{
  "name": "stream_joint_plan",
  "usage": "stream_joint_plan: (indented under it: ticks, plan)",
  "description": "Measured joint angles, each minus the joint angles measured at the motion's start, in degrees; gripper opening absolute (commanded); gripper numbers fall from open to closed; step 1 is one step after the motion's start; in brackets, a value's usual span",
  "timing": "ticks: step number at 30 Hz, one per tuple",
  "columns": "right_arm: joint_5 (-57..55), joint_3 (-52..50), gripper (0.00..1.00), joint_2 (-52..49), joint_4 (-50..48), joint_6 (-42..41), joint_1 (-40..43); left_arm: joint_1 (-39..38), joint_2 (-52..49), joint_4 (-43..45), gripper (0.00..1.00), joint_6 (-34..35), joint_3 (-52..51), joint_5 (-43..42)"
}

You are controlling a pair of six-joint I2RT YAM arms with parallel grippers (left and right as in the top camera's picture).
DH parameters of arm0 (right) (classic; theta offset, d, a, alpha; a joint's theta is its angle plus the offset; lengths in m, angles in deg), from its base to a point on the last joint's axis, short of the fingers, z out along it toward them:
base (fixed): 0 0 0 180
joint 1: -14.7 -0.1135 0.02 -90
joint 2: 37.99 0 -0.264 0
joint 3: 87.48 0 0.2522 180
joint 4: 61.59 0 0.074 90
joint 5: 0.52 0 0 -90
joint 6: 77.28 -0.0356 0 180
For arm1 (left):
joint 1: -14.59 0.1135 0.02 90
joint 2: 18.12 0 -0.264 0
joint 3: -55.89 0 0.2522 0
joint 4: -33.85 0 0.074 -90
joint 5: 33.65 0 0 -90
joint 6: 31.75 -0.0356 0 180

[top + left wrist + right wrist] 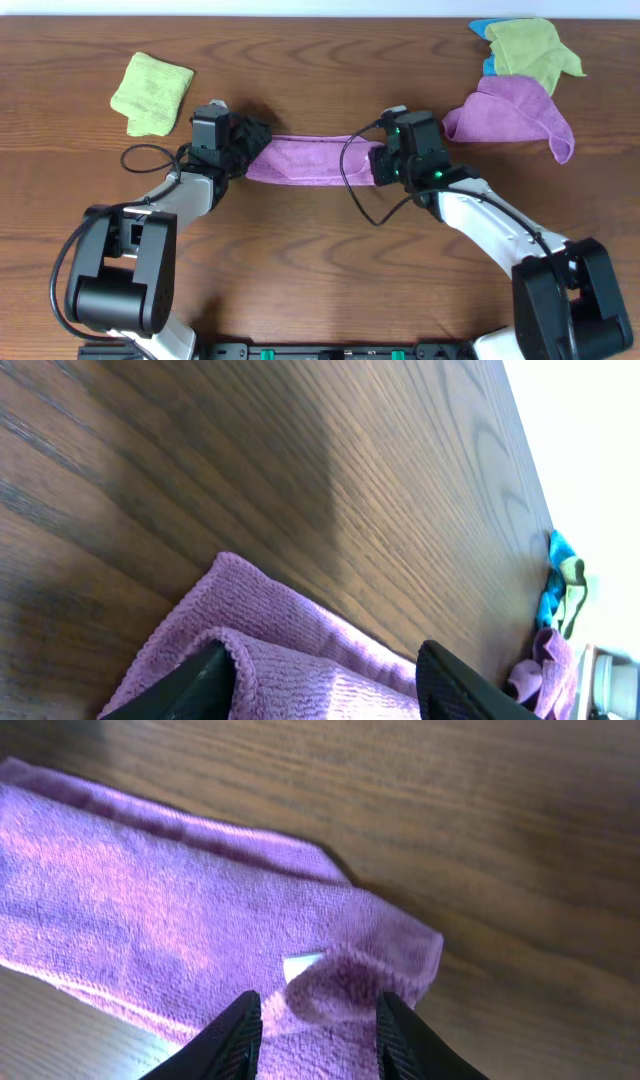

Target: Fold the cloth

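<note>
1. The tabletop (320, 60) is dark wood, with cloth under both my end effectors. It looks smooth, so the fabric will slide on it if I drag instead of lifting.
2. The cloth (310, 160) lies as a long, narrow purple band stretched from my left end effector (322, 652) to my right end effector (318, 1000), one short end at each. It looks already doubled lengthwise. I judge the remaining fold brings one end over the other.
3. A paler purple cloth (510, 110) sits crumpled beyond my right end effector and off to its outer side, close by. A wide swing out that way could snag it.
4. One green cloth (152, 90) lies beyond my left end effector, on its outer side. Another green cloth (530, 45) lies farther out past the paler purple one. Neither touches my work.
5. The left fingers stand wide apart, astride the cloth's rounded end, not pressing it. If I lift now, that end stays down.
6. The right fingers stand part open above a puckered corner, not clamped on it. There is no bite yet; a shallow one may hold only the top layer, so the layers could peel apart or slip free.
</note>
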Motion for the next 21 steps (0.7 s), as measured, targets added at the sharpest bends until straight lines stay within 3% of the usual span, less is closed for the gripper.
stream_joint_plan:
  ticks: [9,21]
  plan:
    - [1.11,0.00,0.35,1.46,2.01,-0.02,0.00,0.07,0.00,-0.59,0.60,0.02,2.14,-0.79]
    - [3.91,0.00,0.32,4.04,5.73,-0.70,0.00,2.54,0.00,-12.68,0.59,-2.54,8.22,-1.20]
